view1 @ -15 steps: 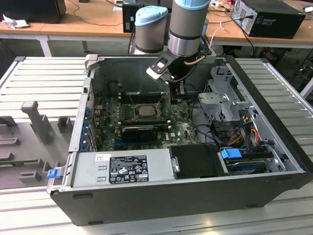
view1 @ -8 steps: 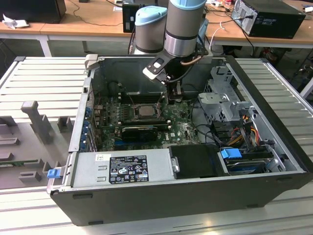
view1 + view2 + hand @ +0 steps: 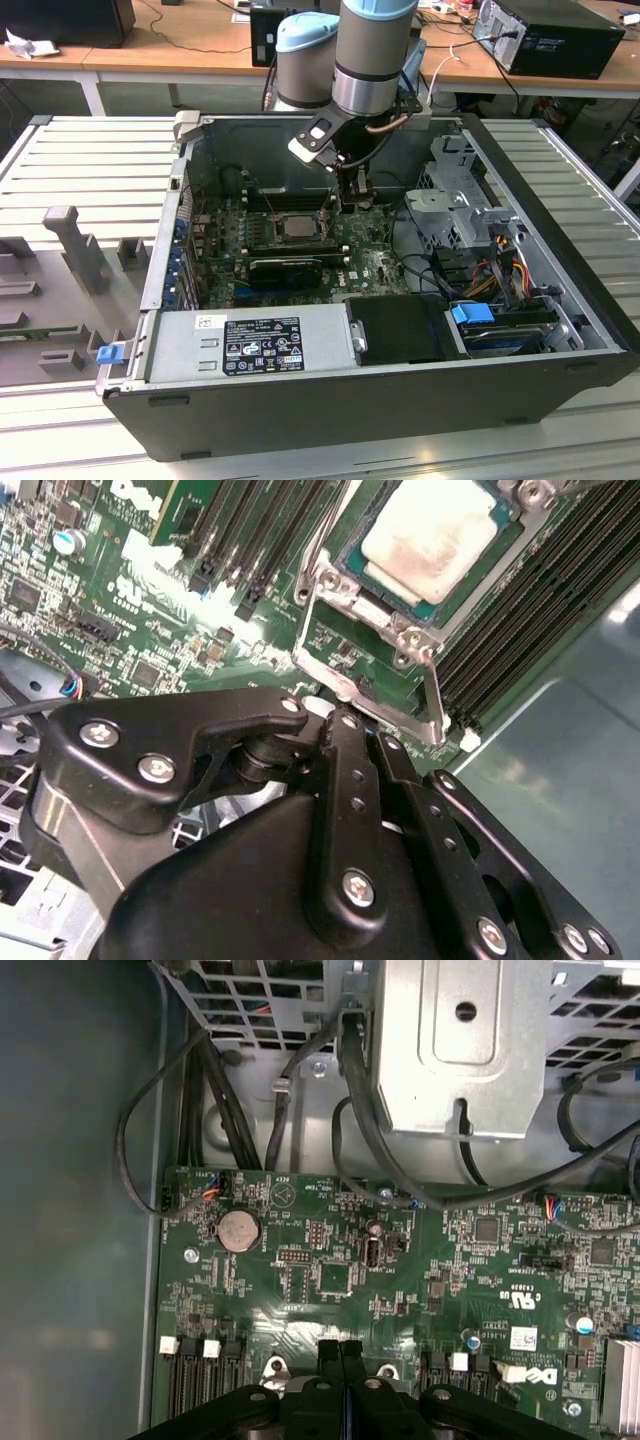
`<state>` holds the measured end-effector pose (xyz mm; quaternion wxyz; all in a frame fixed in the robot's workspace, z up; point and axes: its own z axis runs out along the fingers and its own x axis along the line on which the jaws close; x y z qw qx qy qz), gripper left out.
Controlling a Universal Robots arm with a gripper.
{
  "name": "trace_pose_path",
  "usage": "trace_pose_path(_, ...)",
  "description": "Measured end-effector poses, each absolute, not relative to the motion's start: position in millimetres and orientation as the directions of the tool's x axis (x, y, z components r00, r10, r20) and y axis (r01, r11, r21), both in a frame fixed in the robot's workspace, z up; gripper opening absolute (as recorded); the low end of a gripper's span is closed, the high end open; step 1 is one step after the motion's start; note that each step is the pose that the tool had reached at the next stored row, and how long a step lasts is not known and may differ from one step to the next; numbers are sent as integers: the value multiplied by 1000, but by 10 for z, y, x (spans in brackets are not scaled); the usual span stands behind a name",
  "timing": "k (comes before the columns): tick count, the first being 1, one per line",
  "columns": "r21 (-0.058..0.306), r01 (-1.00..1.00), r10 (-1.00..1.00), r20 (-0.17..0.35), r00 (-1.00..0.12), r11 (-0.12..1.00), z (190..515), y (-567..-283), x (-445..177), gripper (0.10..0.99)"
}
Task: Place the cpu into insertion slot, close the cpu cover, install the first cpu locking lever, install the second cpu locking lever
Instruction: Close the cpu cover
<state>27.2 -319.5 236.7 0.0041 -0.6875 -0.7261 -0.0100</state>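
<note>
Showing square cpu [image 3: 428, 532], tan-silver face, faintly smudged

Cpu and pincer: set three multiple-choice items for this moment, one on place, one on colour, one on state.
1. Where is the cpu? A held in the air B in the insertion slot C on a desk
2. The circuit board is A red B white C green
3. The pincer is A shut B wide open C holding the cpu
1 B: its tan face shows within the slot. 2 C: green in both wrist views. 3 A: its fingers meet in the first wrist view.
</note>
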Motion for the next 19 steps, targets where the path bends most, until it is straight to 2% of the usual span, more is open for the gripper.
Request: trace_pose_path(19, 9, 998, 998, 20, -57, 57, 2202, -3195, -242, 106)
